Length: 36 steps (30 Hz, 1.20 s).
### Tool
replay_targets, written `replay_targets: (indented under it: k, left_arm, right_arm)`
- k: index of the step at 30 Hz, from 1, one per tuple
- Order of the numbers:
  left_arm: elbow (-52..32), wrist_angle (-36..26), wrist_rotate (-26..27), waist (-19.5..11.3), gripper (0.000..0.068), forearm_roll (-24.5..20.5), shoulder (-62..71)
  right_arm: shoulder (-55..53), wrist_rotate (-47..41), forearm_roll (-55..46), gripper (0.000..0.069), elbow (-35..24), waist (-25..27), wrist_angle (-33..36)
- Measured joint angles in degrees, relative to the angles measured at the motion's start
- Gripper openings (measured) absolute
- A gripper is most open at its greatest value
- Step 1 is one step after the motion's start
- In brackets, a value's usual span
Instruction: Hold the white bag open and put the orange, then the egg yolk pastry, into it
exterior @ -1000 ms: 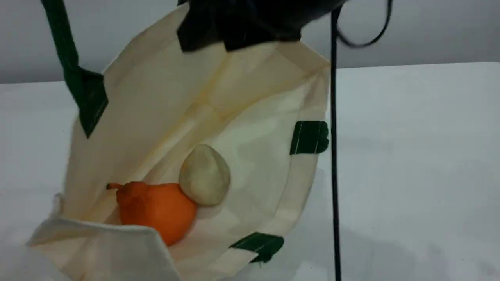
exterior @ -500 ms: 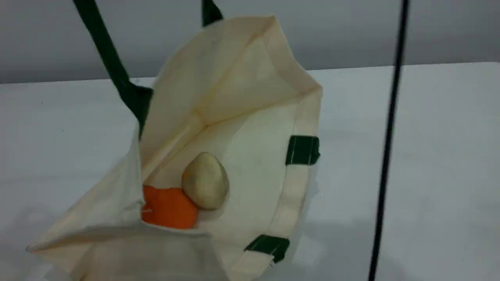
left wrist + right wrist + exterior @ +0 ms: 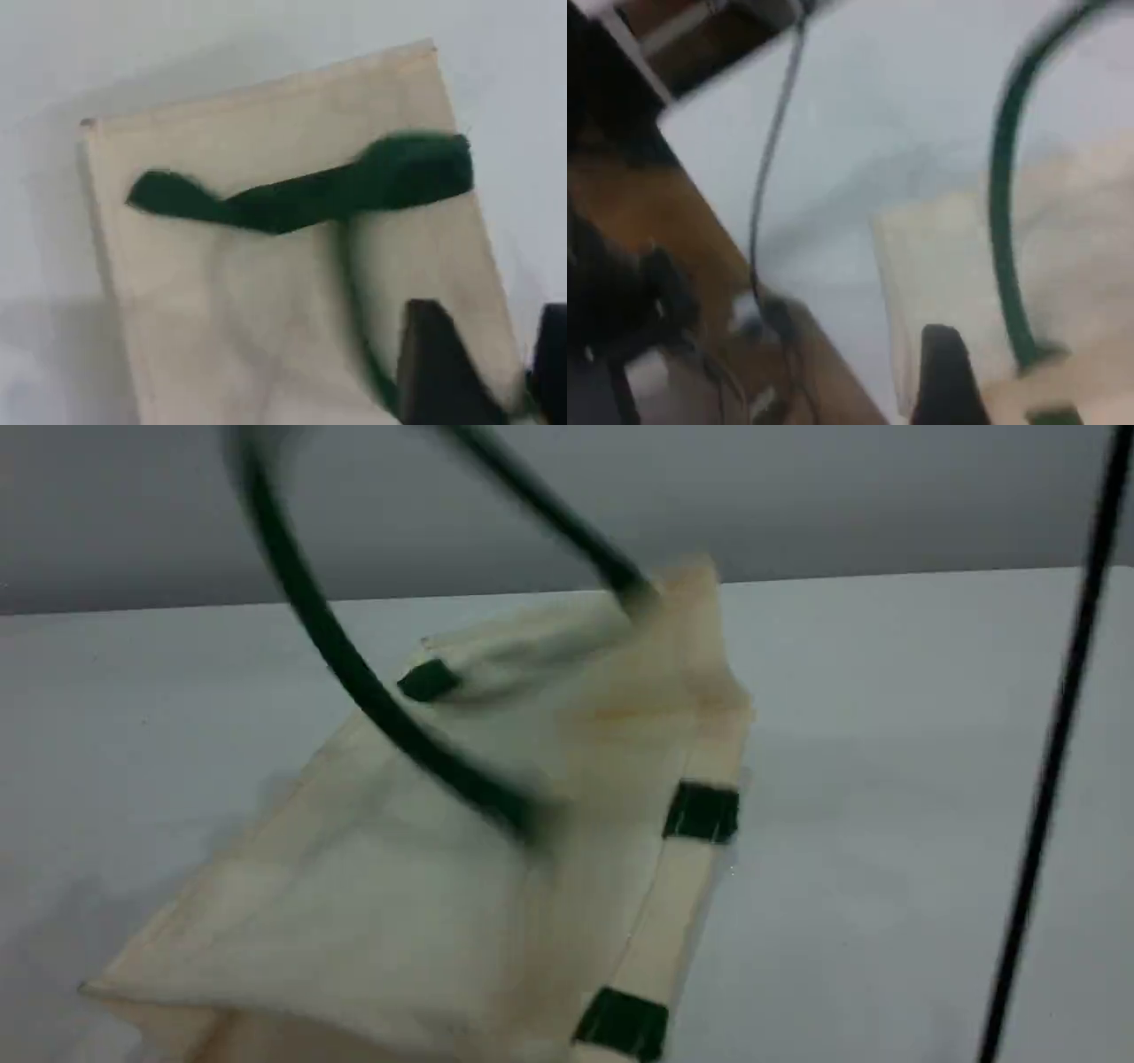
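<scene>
Pale grey surface [image 3: 886,797] now carries your cream-white canvas bag [image 3: 399,903] collapsed shut; its green strap handle [image 3: 354,673] swings free. Orange and pastry, visible a moment ago, sit hidden inside. Left claw [image 3: 483,381] looks parted, empty; right claw [image 3: 948,381] unclear.

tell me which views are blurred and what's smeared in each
Scene view: the white bag and its green handle are streaked with motion blur; the table stays sharp. Left wrist view: handle smeared, bag edges soft. Right wrist view: blurred all over.
</scene>
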State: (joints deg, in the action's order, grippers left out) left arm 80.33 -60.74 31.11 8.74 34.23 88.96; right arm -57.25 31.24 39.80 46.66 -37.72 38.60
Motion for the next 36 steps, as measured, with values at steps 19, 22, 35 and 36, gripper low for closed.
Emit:
replay_targets:
  k: [19,22,35,36]
  left_arm:
    - [-2.61,-9.24,-0.04,0.00,0.0443,-2.32,-8.19]
    - [-4.27,-9.36,-0.10,0.07,0.0443,-2.39,-11.60]
    - [-17.98,-6.85,-3.73,0.07,0.0443,-1.21,-36.41]
    - [-19.28,-6.96,-4.31,0.07,0.0443,-1.21,-38.95]
  right_arm:
    - [21.77,-35.97,-48.90,0.0421,-0.10,0.00,31.34]
    - [26.55,-36.73,-48.82,0.0421,-2.06,0.00,31.46]
    - [46.38,-40.75,-43.95,0.0421,-17.21,0.00,24.17]
    - [47.19,-40.62,-44.83,0.0421,-17.51,0.00,23.36]
